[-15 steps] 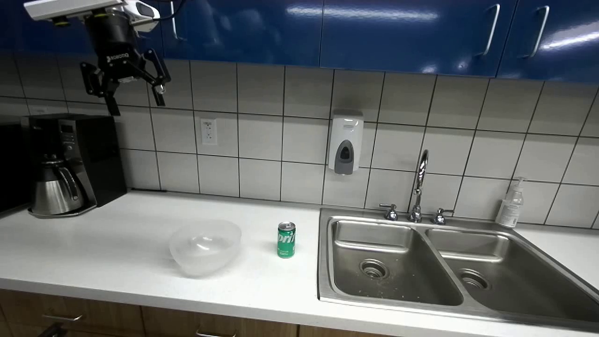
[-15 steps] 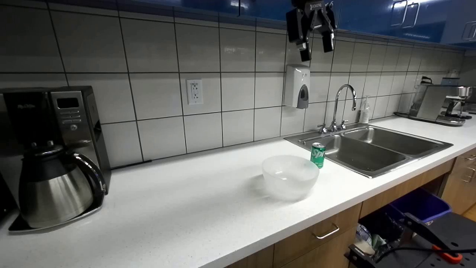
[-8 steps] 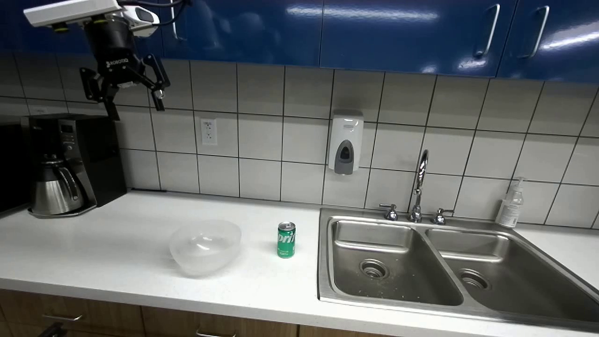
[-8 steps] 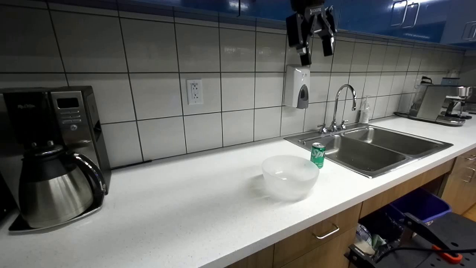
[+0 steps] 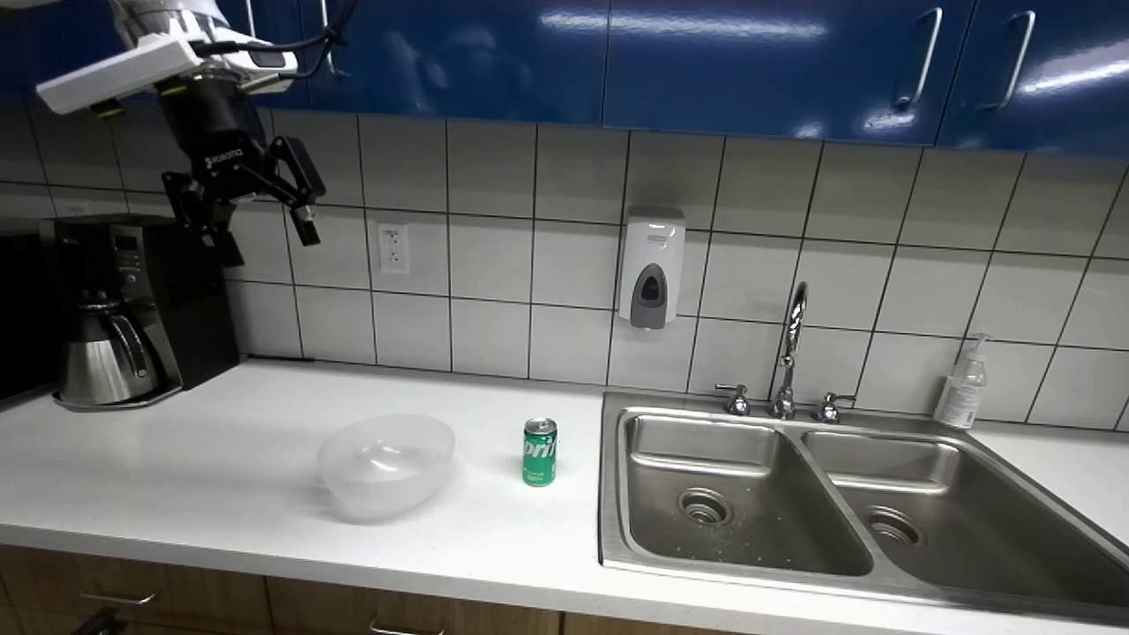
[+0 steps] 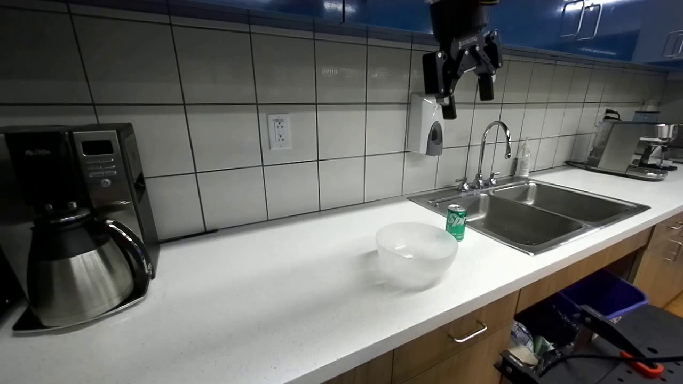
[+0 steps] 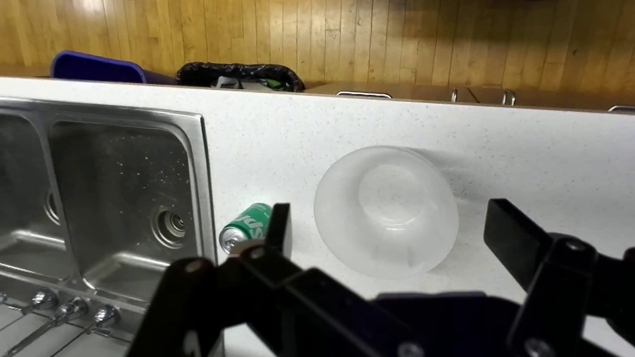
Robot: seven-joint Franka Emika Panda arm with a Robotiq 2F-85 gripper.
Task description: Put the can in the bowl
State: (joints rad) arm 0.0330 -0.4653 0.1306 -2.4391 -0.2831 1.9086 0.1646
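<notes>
The can (image 5: pixel 540 454) stands upright between bowl (image 5: pixel 385 466) and sink (image 5: pixel 750 540), well below the tool (image 5: pixel 269 242), which hangs lower than a moment ago, fingers spread wide and holding nothing, while a silvery machine (image 6: pixel 619 146) past the sink shows only in an exterior view, and a tiled wall (image 5: pixel 490 260) backs the white desk (image 5: pixel 220 441).

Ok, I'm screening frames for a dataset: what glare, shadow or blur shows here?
In both exterior views, white glare shows on the blue cabinets; in an exterior view, a soft shadow lies on the counter beside the bowl; in the wrist view, highlights glint on the sink and the end effector looks dark and soft-edged.
</notes>
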